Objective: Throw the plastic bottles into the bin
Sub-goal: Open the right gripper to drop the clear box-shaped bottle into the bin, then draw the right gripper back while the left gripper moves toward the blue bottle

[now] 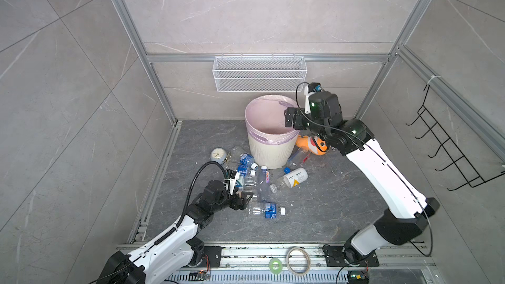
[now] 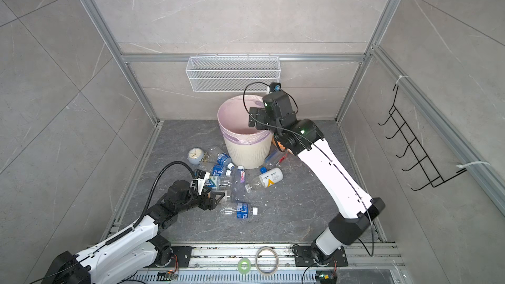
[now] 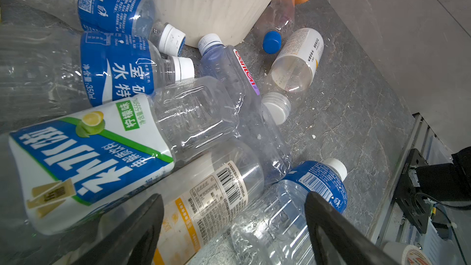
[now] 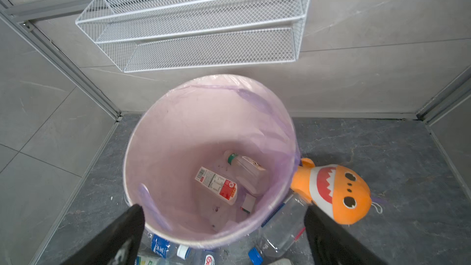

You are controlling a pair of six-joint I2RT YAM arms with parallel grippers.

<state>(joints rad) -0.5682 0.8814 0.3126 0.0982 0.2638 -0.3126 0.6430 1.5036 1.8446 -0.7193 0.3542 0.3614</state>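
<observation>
Right gripper [image 4: 224, 228]: jaws spread wide and holding nothing, poised above the open mouth of the bin [image 4: 280, 138], as both top views also show [image 1: 290, 117].
Bin: round, cream and ribbed with a pale lilac liner, standing at the back of the dark floor [image 1: 328, 200].
Inside the bin: a bottle with a red and white label and barcode [image 4: 218, 184], and a second one with a green neck band [image 4: 243, 165]; their print is too small to read.
Left gripper [image 3: 234, 228]: jaws apart, low over the pile of bottles [image 1: 254, 181] lying in front of the bin, with a bottle bearing a white and orange label and barcode [image 3: 204, 200] between them, not visibly squeezed.
Readable labels: a blue one prints "350mL" with Chinese characters [image 3: 117, 75]; a green, blue and white one shows a lemon and "555" [image 3: 89, 156]; a red strip [image 3: 246, 72] carries lettering that cannot be read with certainty.
Other bottles: one with a blue label and white cap [image 1: 266, 210] just beside the left gripper; one with a blue cap [image 1: 296, 159] against the bin's base.
Toy: an orange plush shark [image 4: 334, 192] beside the bin.
Clock: a round pale one [image 1: 218, 154] at the pile's left edge.
</observation>
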